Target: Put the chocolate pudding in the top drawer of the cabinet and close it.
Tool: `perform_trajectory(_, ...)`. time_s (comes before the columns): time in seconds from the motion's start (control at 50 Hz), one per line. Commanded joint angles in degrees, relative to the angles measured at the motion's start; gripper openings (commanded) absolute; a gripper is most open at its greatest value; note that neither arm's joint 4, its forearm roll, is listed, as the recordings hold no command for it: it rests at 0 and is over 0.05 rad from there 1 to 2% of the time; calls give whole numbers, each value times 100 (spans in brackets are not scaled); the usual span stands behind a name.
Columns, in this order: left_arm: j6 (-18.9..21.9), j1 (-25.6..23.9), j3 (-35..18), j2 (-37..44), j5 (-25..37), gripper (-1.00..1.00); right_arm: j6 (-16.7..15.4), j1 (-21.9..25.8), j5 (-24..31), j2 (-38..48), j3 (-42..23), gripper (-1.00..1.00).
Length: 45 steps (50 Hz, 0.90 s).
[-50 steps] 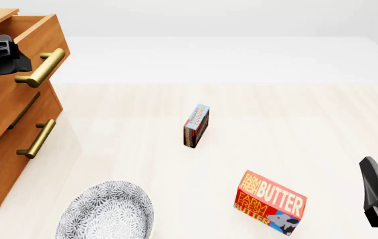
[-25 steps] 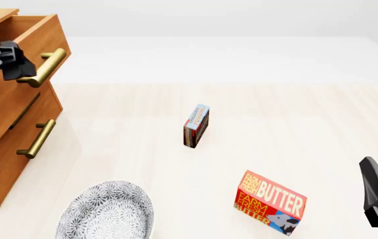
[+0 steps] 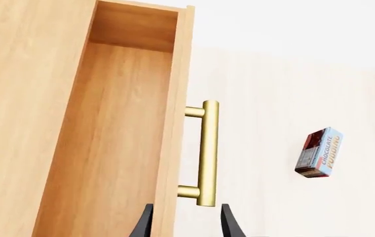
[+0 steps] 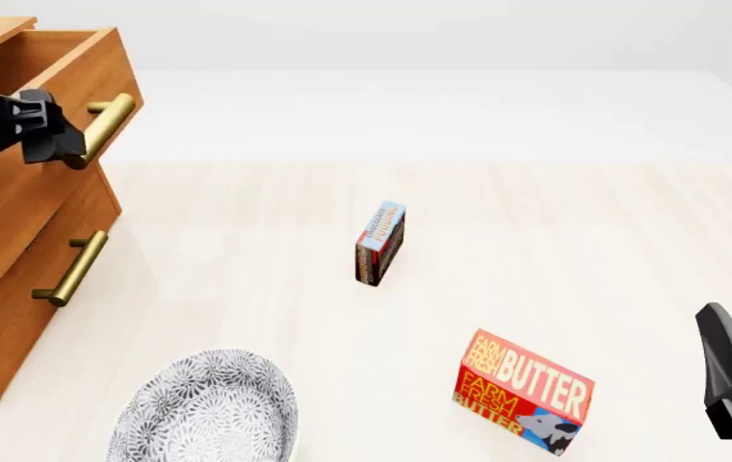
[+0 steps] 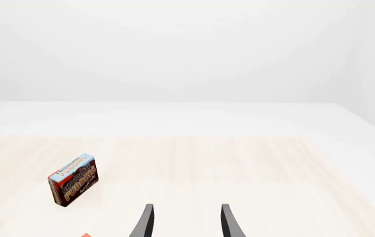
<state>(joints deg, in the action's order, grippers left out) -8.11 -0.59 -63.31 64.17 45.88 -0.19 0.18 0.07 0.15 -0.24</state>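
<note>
At the top drawer (image 4: 32, 135) — left hand (image 3: 182, 219) parted, straddling handle (image 3: 206, 152).

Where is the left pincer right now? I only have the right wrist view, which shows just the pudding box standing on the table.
Observer: The left pincer is at the top drawer's brass handle, jaws open, with the bar's end just ahead of the gap between them.
Operator: Is that drawer open?
Observer: Yes, the top drawer stands open, and the part of its inside that shows holds nothing.
Operator: What else is on the table?
Observer: A butter box stands nearer the arms than the chocolate pudding, apart from it.
</note>
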Motion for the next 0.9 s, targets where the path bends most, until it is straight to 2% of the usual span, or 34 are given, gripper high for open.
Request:
perform_trajectory(0.02, -41, -151, 90, 12, -52, 100, 2, 0, 1, 0, 0, 100)
perform_trajectory(0.72, -159, -528, 143, 43, -195, 100, 0, 0, 0, 0, 0, 100)
perform_trajectory(0.9, -283, -662, 324, 32, -371, 100, -2, 0, -1, 0, 0, 100)
